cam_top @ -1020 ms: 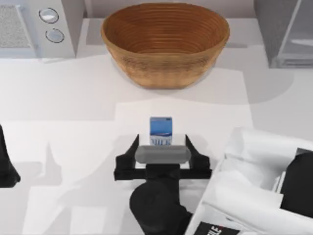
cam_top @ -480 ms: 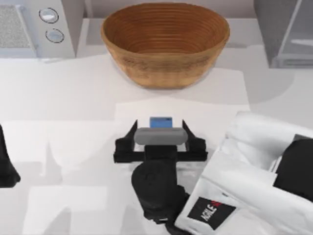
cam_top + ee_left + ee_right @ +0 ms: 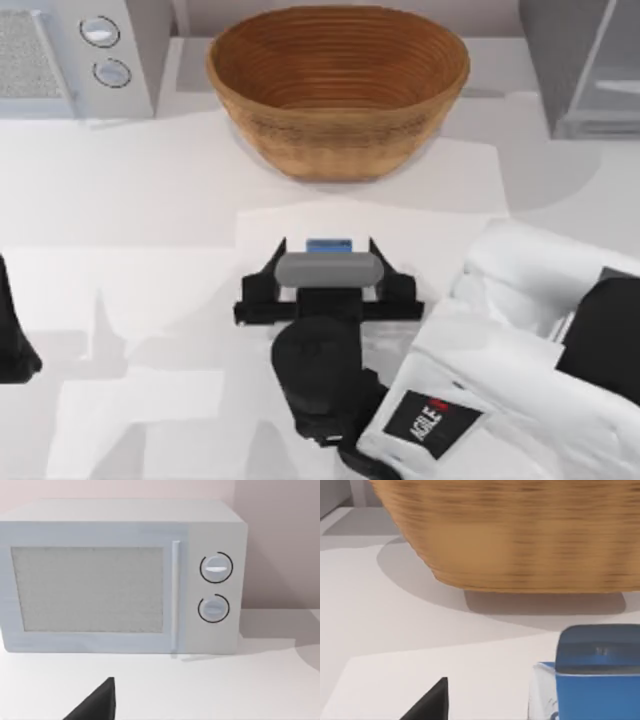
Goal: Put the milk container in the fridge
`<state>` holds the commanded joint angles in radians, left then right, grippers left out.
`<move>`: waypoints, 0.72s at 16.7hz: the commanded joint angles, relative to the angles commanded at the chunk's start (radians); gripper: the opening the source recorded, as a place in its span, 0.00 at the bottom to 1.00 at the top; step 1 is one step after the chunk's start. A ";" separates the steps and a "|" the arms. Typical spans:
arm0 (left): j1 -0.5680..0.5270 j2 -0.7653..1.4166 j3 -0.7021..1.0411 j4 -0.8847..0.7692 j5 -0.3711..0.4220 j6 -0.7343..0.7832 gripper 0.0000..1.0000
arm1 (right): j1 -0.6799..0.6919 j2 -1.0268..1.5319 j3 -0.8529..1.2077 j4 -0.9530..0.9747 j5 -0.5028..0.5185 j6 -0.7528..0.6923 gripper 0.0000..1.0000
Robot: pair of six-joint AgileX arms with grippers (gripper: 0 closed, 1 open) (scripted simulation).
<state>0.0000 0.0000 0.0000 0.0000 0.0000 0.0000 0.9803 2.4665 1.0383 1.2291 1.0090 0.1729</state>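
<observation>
A: Between the spread fingers [image 3: 283, 250] of the right gripper [image 3: 328, 250] stands the milk container [image 3: 329, 245], upright on the table [image 3: 150, 220], not yet clamped.

B: Risk?

A: An off-centre closure could tip or push it toward the basket [image 3: 338, 90] just beyond.

B: Appearance?

A: Blue top, paler band below. The fridge [image 3: 585, 65] is well apart. The left gripper [image 3: 95, 705] is parked facing the microwave [image 3: 120, 577]; finger state cannot be told.
</observation>
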 joint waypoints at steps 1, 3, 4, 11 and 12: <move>0.000 0.000 0.000 0.000 0.000 0.000 1.00 | 0.000 0.000 0.000 0.000 0.000 0.000 0.70; 0.000 0.000 0.000 0.000 0.000 0.000 1.00 | 0.000 0.000 0.000 0.000 0.000 0.000 0.55; 0.000 0.000 0.000 0.000 0.000 0.000 1.00 | 0.000 0.000 0.000 0.000 0.000 0.000 0.47; 0.000 0.000 0.000 0.000 0.000 0.000 1.00 | 0.000 0.000 0.000 0.000 0.000 0.000 0.00; 0.000 0.000 0.000 0.000 0.000 0.000 1.00 | 0.000 0.000 0.000 0.000 0.000 0.000 0.00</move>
<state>0.0000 0.0000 0.0000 0.0000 0.0000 0.0000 0.9803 2.4665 1.0383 1.2291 1.0090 0.1729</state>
